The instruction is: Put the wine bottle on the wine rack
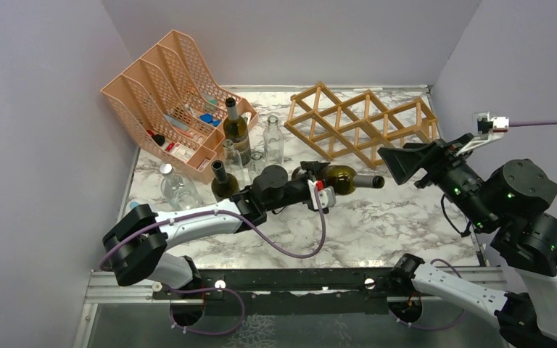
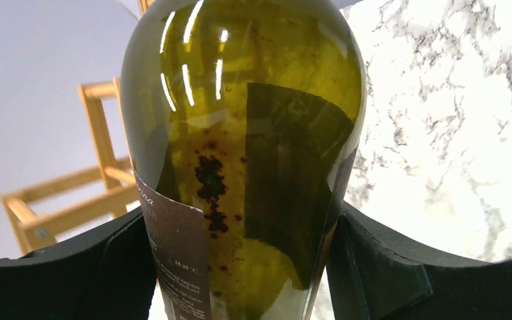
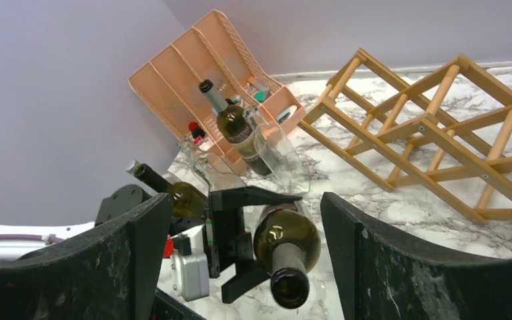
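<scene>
Left tool (image 1: 323, 185) clasping wine bottle (image 1: 348, 179), rack (image 3: 421, 127) beyond

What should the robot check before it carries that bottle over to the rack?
1. Left gripper clamped on the bottle: ok, a finger presses on each side of the glass.
2. Right gripper open: ok, its jaws stand wide.
3. Right gripper clear of the neck: ok, it is much higher.
4. Rack has free cells: ok, no bottle in it.
5. Bottle lined up with a cell: not ok, it lies sideways with its neck toward the right gripper, and the rack is farther back.
6. Standing bottles out of the way: ok, they are off to the left.
</scene>
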